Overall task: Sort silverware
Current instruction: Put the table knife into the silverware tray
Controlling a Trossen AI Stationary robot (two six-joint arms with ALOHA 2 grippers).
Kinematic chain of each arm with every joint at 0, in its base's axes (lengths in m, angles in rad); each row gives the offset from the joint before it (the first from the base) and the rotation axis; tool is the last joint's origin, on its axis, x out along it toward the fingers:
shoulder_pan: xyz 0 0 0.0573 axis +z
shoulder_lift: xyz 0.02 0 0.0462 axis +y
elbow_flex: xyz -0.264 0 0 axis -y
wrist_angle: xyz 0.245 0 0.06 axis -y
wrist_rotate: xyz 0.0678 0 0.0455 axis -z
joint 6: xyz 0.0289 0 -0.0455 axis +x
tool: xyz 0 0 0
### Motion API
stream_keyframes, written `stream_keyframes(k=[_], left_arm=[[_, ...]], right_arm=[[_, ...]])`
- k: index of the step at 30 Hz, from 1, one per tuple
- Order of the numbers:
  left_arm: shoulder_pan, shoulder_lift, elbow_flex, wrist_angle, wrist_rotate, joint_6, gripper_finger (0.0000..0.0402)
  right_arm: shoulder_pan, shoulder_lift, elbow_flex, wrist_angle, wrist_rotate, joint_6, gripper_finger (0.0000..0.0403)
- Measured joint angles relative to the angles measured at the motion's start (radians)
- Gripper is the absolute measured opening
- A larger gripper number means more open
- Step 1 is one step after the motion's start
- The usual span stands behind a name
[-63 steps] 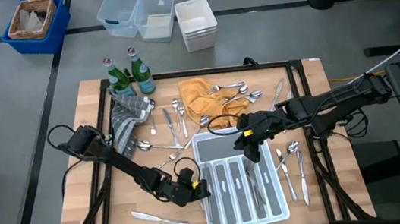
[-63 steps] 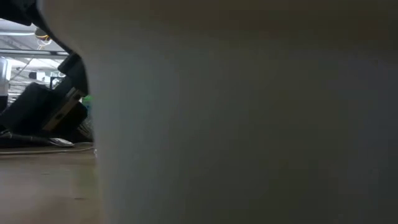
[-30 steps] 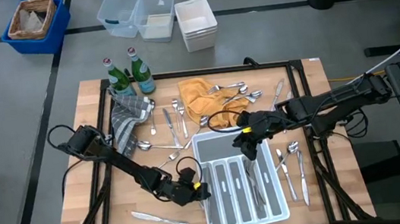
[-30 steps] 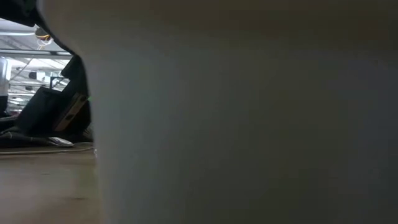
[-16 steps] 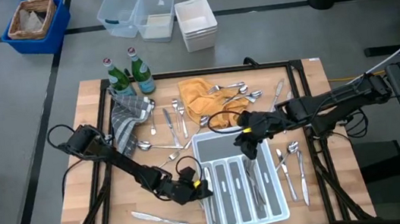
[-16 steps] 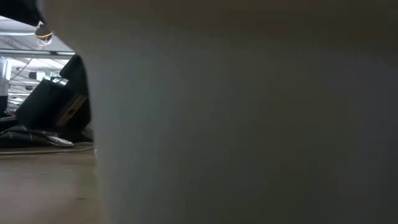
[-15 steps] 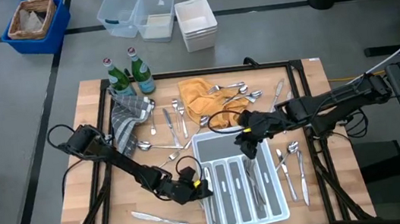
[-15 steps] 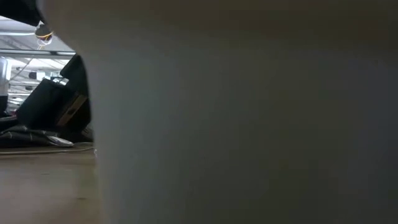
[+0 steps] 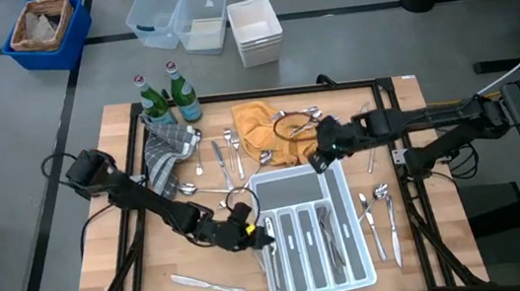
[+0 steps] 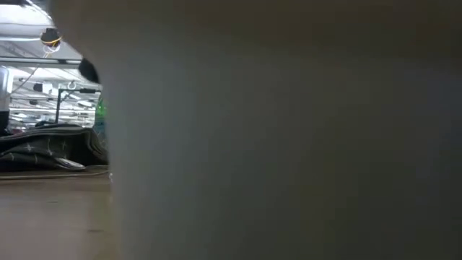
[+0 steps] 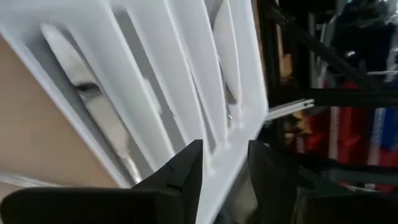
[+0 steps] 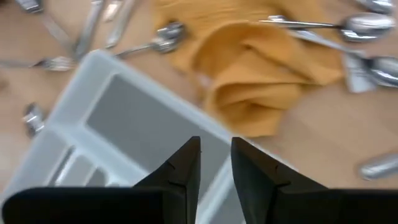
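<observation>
Left gripper (image 9: pixel 259 233) is at the near left edge of the white tray (image 9: pixel 348 216), fingers (image 11: pixel 186 168) parted with nothing between them, and a knife (image 11: pixel 93 106) lies in the tray's outermost slot right ahead of it. Right gripper (image 9: pixel 316 161) hovers over the tray's far end, just beside the yellow cloth (image 9: pixel 256 129), fingers (image 12: pixel 183 163) a little apart and empty. Silverware (image 9: pixel 229 159) lies scattered on the wooden table (image 9: pixel 103 244) left of the cloth, more spoons (image 12: pixel 367 25) sit on the cloth, a few pieces (image 9: pixel 378 212) lie right of the tray, and one knife (image 9: pixel 206 285) rests near the front edge.
</observation>
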Motion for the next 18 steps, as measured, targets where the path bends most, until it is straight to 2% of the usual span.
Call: stream_keyframes(k=[5, 11, 14, 18], left_arm=[[0.071, -0.124, 0.000, -0.194, 0.031, 0.120, 0.0116], [0.195, -0.254, 0.000, -0.414, 0.156, 0.306, 0.0116], [0.266, -0.289, 0.000, -0.507, 0.220, 0.420, 0.0116], [0.351, -0.309, 0.000, -0.592, 0.262, 0.587, 0.0116]], right_arm=[[-0.132, 0.000, 0.000, -0.082, -0.023, 0.026, 0.0092], [-0.294, 0.000, 0.000, -0.206, -0.036, 0.075, 0.0092], [-0.375, 0.000, 0.000, -0.250, -0.042, 0.102, 0.0092], [-0.485, 0.000, -0.021, -0.226, -0.042, 0.131, 0.0092]])
